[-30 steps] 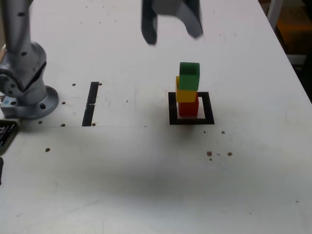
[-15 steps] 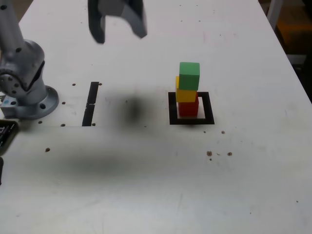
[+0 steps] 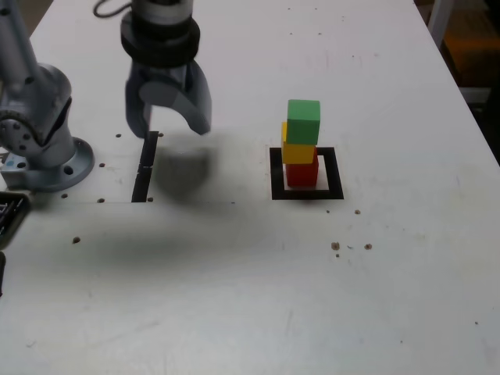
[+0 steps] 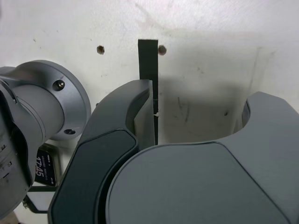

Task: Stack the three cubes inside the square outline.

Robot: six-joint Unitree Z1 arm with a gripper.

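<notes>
Cubes, all three, stand stacked inside the square outline (image 3: 278, 184), right of the worktop's (image 3: 211, 281) middle, nearer its right edge than its left in the exterior view. Left of them, towards the worktop's far left corner, the gripper (image 3: 170, 116) hangs above the black strip (image 3: 144, 176), jaws parted with nothing between them. As for handling, the blocks look light and rigid, perhaps a little slippery where they meet; any grip belongs squarely on two opposite side faces, top one first. They are matte and equal-sized: red (image 3: 301, 173) lowest, yellow (image 3: 298, 153) in the middle and set slightly leftward, green (image 3: 303, 122) on top. Green seems to sit squarely, though its seating is hard to judge from this angle.
</notes>
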